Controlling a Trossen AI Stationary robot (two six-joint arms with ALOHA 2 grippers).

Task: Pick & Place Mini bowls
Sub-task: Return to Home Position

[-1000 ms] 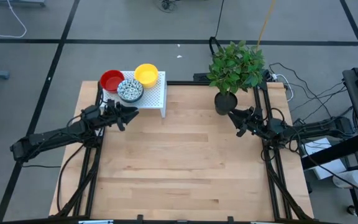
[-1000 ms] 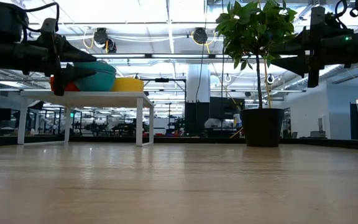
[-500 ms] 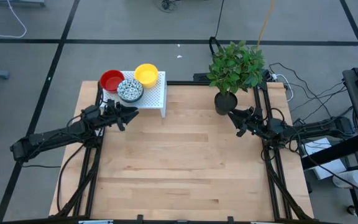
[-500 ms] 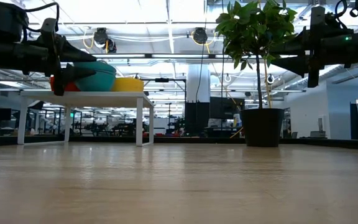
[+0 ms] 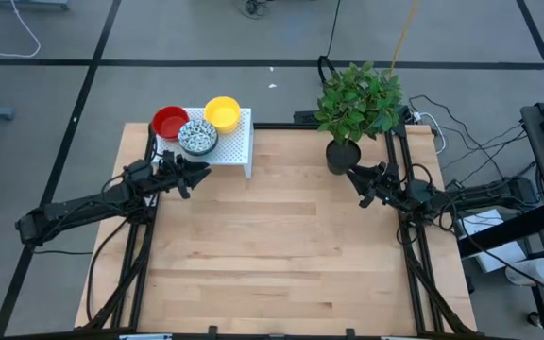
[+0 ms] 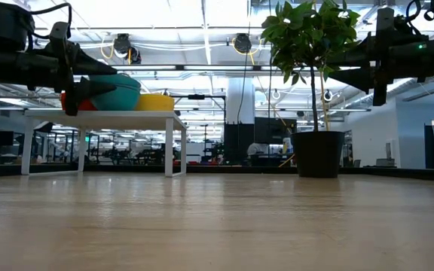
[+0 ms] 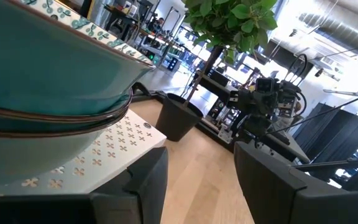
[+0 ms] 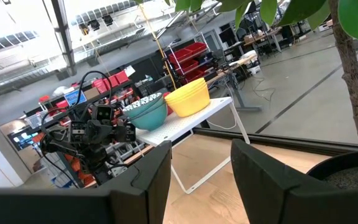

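- Left jaws: spread, nothing between the fingers (image 7: 146,185); carried by the left arm (image 5: 102,200) at the counter's 10 o'clock, just off the 7 o'clock edge of the shelf (image 5: 242,149), clear of the bowls.
- Right jaws: spread, empty; on the right arm (image 5: 442,198) at the counter's 2 o'clock, just beside the plant pot (image 5: 342,157) at its 4 o'clock.
- Mini bowls: all on the white perforated shelf at the counter's (image 5: 281,255) 11 o'clock corner, in three nested stacks.
  - Red bowls (image 5: 169,122) at the shelf's 10 o'clock.
  - Speckled bowls (image 5: 197,137) at its 7 o'clock, nearest the left jaws and teal on the outside.
  - Yellow bowls (image 5: 222,112) at its 1 o'clock.
- Handling, by judgement:
  - The bowls look rigid and smooth-glazed, so probably slippery and liable to chip.
  - A single bowl is likely light; a full stack would be noticeably heavier.
- Hold, by judgement:
  - Pinch the rim, one finger inside and one outside, on the side facing the arm.
  - Take the top bowl only, since nested bowls may cling and lift together.
- Nothing on the bare counter calls for a grasp.
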